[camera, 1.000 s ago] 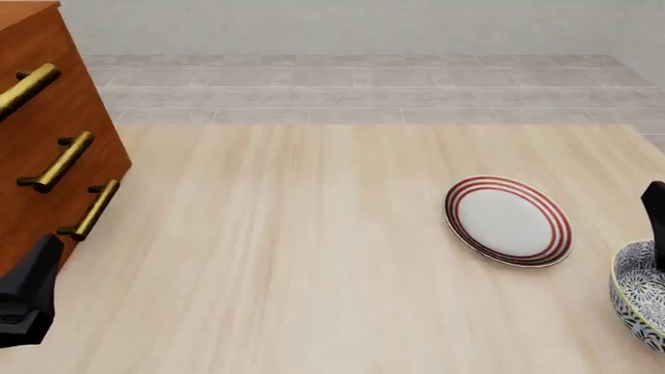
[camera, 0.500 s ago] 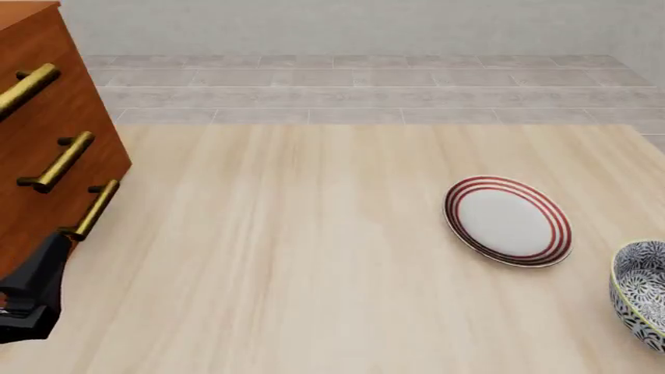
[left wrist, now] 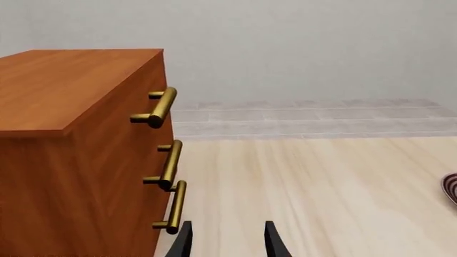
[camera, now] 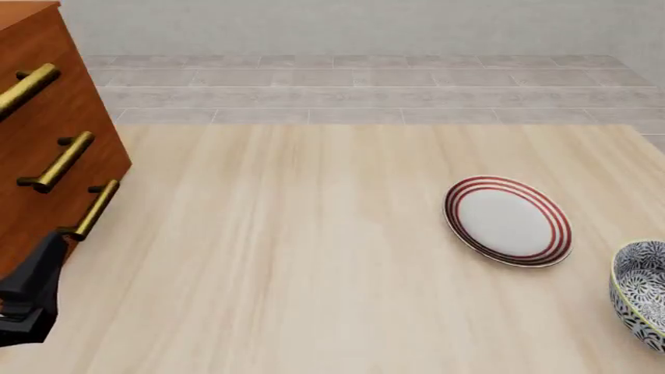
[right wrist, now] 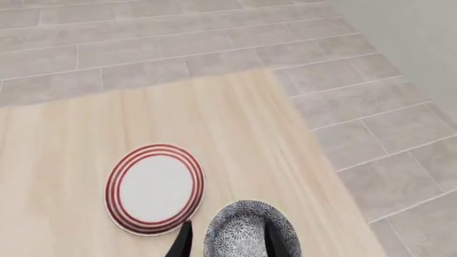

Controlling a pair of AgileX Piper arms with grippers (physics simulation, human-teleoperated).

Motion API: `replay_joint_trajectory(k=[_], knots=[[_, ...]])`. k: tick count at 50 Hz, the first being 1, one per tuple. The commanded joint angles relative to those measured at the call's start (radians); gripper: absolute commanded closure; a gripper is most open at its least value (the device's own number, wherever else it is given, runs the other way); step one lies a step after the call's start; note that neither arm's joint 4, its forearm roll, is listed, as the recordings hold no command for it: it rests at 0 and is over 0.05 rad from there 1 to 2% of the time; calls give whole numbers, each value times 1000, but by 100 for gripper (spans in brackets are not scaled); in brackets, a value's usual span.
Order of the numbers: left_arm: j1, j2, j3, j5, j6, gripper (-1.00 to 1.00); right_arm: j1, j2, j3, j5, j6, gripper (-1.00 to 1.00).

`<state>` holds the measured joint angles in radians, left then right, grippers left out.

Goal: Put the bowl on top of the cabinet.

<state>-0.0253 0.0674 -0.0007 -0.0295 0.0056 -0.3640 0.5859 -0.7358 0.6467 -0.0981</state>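
The blue-and-white patterned bowl (camera: 641, 300) sits on the table at the right edge of the front view. In the right wrist view the bowl (right wrist: 246, 230) lies below my open right gripper (right wrist: 228, 243), whose dark fingertips (right wrist: 184, 242) frame it without touching. The right gripper is outside the front view. The reddish-brown cabinet (camera: 42, 125) with brass bar handles stands at the far left, and its flat top shows in the left wrist view (left wrist: 64, 85). My left gripper (camera: 31, 300) hovers by the cabinet's lower front corner, open and with nothing between its fingers (left wrist: 227, 243).
A flat white plate with red rings (camera: 508, 220) lies just left of the bowl, and shows beside it in the right wrist view (right wrist: 155, 187). The table's right edge runs close to the bowl, with grey tiled floor (right wrist: 371, 107) beyond it.
A dark right finger stood over the bowl a second ago and has left the front view. The left gripper has shifted slightly near the cabinet. The bowl has not moved.
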Motion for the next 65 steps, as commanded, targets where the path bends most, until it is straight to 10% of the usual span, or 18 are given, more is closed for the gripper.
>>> replay_joint_trajectory(k=[1, 65], knots=[[-1, -20, 0, 15, -3, -100, -61, 30, -35, 78, -28, -100], [-18, 73, 1, -43, -2, -100, -368, 205, 188, -144, -71, -100]])
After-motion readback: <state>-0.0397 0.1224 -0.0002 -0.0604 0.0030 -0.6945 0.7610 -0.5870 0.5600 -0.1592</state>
